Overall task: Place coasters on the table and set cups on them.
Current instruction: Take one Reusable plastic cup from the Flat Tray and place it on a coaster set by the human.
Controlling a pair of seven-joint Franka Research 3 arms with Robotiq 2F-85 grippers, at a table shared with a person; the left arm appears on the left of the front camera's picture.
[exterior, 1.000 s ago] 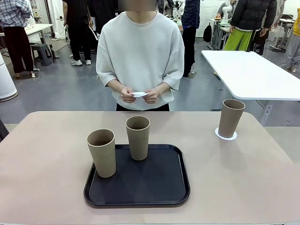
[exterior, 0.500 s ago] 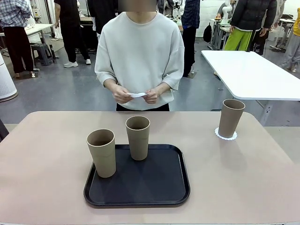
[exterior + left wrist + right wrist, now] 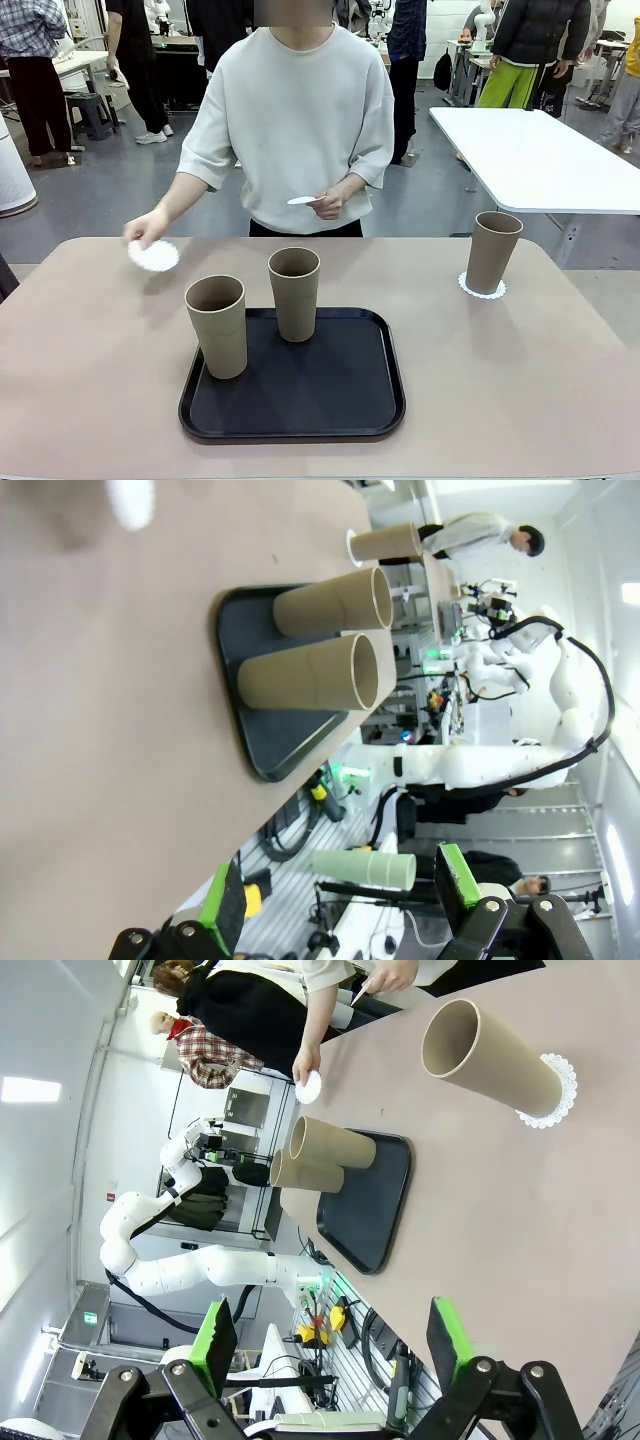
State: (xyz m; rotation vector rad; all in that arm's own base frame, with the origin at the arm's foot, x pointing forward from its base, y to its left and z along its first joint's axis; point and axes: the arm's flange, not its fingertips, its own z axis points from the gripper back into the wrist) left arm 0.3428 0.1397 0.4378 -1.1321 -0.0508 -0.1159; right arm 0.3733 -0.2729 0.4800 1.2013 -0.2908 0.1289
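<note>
Two tan cups stand on the black tray: one (image 3: 217, 325) at its left edge, one (image 3: 295, 293) at its back. A third cup (image 3: 492, 251) stands on a white scalloped coaster (image 3: 481, 287) at the table's (image 3: 500, 380) far right. The person's hand holds a second coaster (image 3: 154, 256) low over the table's far left; the other hand holds a third coaster (image 3: 301, 201) at the waist. My left gripper (image 3: 340, 895) is open above the table's near left, fingers empty. My right gripper (image 3: 330, 1345) is open too, off the table's right end, with the coastered cup (image 3: 490, 1058) ahead.
The black tray (image 3: 293, 405) lies at the table's middle, near the front. A white table (image 3: 530, 155) stands beyond the far right corner. People stand in the room behind.
The person's hand has swung out from the waist to the table's far left, carrying one coaster down toward the surface. The other hand keeps a coaster at the waist. Cups are unmoved.
</note>
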